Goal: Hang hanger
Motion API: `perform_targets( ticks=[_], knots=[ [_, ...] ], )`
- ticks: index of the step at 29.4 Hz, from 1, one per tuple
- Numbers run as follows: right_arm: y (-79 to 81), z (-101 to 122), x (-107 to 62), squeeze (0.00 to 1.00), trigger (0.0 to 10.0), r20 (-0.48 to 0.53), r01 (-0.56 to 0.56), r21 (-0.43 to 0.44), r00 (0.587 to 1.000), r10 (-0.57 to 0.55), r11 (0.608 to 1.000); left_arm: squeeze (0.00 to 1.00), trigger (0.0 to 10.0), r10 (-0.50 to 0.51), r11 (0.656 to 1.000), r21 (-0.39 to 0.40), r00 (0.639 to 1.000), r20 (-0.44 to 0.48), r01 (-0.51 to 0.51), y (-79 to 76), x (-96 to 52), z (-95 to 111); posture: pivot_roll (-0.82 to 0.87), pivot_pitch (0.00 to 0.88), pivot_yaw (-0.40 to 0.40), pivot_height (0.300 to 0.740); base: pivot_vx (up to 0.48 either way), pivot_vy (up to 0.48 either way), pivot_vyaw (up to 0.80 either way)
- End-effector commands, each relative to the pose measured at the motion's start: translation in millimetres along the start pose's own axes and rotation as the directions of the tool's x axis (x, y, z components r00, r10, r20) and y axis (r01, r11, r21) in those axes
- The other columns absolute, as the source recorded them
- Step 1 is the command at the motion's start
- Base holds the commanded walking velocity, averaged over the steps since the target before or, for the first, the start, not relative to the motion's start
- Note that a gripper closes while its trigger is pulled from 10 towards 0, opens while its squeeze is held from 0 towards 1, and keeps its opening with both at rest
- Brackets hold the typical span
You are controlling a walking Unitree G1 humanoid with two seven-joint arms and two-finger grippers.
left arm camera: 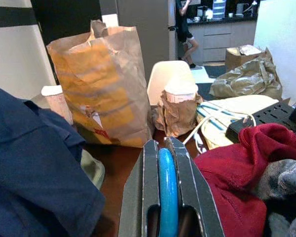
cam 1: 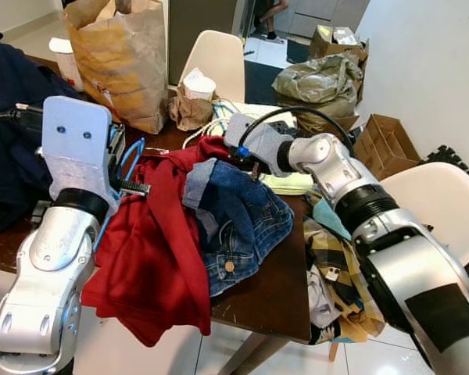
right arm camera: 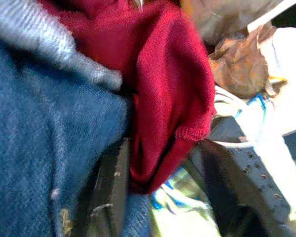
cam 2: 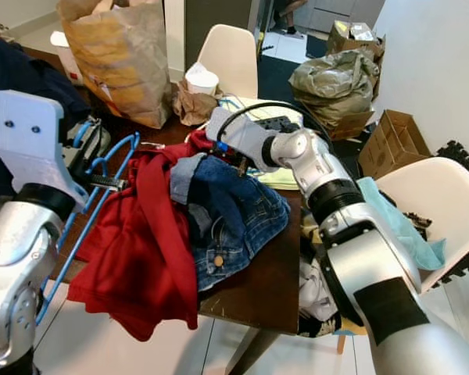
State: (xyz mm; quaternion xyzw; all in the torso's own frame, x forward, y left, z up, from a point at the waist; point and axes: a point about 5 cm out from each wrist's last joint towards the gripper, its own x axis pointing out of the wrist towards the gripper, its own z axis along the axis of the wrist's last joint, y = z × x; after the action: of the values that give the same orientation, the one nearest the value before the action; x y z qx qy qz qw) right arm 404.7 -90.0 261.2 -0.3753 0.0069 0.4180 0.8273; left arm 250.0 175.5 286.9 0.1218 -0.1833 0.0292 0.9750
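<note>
Step in hand, by the look of it: dressing the hanger [cam 2: 102, 195], not yet hanging it. Blue hanger pinched between closed fingers of left gripper [left arm camera: 167, 192], bar clamped tight in left wrist view. Hanger held at table's [cam 1: 273, 289] left edge, hook end up by the gripper, long leg running down past the table edge, touching or just beside the red garment [cam 1: 152, 258].

Right gripper [right arm camera: 158, 173] down at the far end of the clothes pile, fingers spread with a fold of red cloth between them, denim [cam 1: 238, 223] just beside. Not yet closed on the cloth as far as can be told.

Next move probably calls for: closing right fingers on the red edge, lifting it clear of the denim lying on top, feeding the hanger into the neck or shoulder. Risk of dragging denim along.

Pose: left forearm raised near upright, wrist bent inward over the table. Right arm reached forward across the table's right side, elbow low, wrist turned left toward the pile. Paper bag [cam 1: 121, 58] beyond, well apart.
</note>
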Motion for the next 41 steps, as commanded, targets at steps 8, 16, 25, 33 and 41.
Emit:
perform_targets(
  ticks=[8,16,25,33,41],
  knots=[
    [-24.6,24,-10.9,1.00,10.0,0.269,0.122,0.287,0.942,-0.202,0.950,0.00,10.0,0.202,0.957,0.213,0.979,-0.011,-0.195,66.5,1.8,13,0.13,0.113,-0.130,0.740,0.000,0.000,0.00],
    [-42.4,32,-20.1,0.00,10.0,0.329,0.243,0.440,0.852,-0.407,0.864,0.00,10.0,0.153,0.974,0.177,0.987,-0.054,-0.142,72.6,-0.9,16,0.12,0.117,-0.129,0.740,0.000,0.000,0.00],
    [-47.4,47,-26.7,0.00,10.0,0.464,0.149,0.544,0.766,-0.444,0.826,0.00,10.0,0.043,0.995,0.094,0.998,-0.055,-0.038,73.6,0.4,30,0.13,0.112,-0.133,0.740,-0.221,0.000,0.00],
    [-44.1,57,-29.0,0.00,10.0,0.563,0.048,0.526,0.728,-0.390,0.849,0.00,10.0,-0.095,0.994,0.049,0.995,-0.043,0.097,52.8,2.1,33,0.12,0.107,-0.132,0.740,-0.375,0.000,0.00],
    [-31.2,56,-24.0,0.00,10.0,0.604,-0.016,0.446,0.743,-0.288,0.895,0.00,10.0,-0.162,0.987,0.002,0.985,-0.066,0.162,45.2,-1.1,29,0.13,0.097,-0.132,0.740,-0.388,0.000,0.00]
  ],
)
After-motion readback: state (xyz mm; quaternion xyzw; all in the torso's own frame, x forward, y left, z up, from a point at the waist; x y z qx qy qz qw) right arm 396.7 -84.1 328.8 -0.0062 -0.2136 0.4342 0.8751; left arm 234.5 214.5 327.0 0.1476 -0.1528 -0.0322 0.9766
